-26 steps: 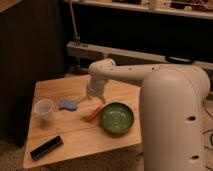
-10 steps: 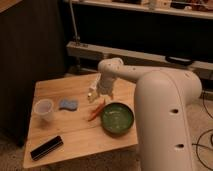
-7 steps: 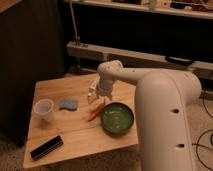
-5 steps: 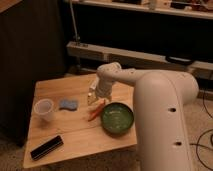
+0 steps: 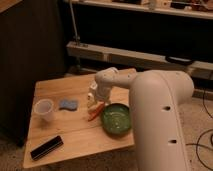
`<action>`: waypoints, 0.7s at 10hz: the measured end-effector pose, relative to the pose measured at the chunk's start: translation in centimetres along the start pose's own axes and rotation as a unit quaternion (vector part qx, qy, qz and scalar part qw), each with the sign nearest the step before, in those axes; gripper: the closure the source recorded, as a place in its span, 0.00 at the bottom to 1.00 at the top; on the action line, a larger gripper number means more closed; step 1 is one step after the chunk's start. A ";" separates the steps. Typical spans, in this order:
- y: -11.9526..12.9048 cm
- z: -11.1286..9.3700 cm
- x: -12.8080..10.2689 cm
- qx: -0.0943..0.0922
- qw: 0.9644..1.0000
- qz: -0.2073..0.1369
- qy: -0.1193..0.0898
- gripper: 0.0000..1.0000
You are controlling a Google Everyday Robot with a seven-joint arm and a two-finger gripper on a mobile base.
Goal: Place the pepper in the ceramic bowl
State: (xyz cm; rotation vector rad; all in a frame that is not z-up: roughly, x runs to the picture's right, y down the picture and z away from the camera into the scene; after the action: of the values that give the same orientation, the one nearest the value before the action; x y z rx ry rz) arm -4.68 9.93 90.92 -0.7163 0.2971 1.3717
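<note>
The gripper (image 5: 93, 98), fingers apart, is hovering just over the pepper (image 5: 96, 112), which is lying on the surface (image 5: 75, 136) just left of the bowl (image 5: 115, 132), its long axis running near-left to far-right.

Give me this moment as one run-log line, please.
gripper: fingers open, low over pepper | pepper: on table, beside ceramic bowl | ceramic bowl: empty
</note>
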 end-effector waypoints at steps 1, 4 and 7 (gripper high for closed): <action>0.1 0.0 0.0 0.000 1.000 0.007 0.000 0.20; 0.6 0.6 0.2 -0.006 1.000 0.022 0.013 0.20; 1.1 1.4 -0.1 -0.010 0.999 0.024 0.027 0.20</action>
State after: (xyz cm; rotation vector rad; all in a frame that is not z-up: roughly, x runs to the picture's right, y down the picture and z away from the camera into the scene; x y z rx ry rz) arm -6.06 10.76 91.66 -0.7691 0.3459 1.4041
